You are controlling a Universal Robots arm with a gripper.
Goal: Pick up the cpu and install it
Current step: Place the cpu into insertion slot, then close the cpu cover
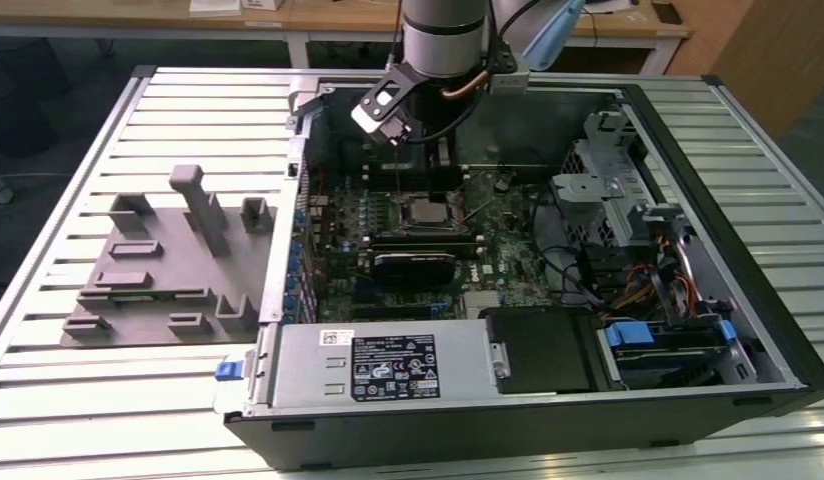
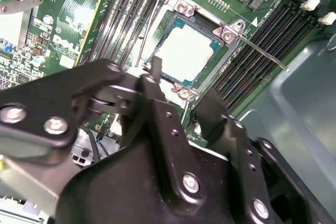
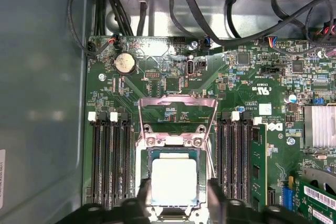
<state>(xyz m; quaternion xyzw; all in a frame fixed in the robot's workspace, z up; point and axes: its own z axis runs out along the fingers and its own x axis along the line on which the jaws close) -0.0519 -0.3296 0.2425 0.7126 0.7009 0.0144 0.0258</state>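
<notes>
While the cpu [image 3: 174, 174] lies in the socket [image 3: 173, 153], frame [image 3: 178, 100] raised, we judge placement done; our gripper [image 3: 179, 190] hangs spread and empty; leaving calls for a straight lift.

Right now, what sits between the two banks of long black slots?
The cpu, lying in its socket under the gripper, the metal frame flipped open; the first wrist view shows it.
</notes>
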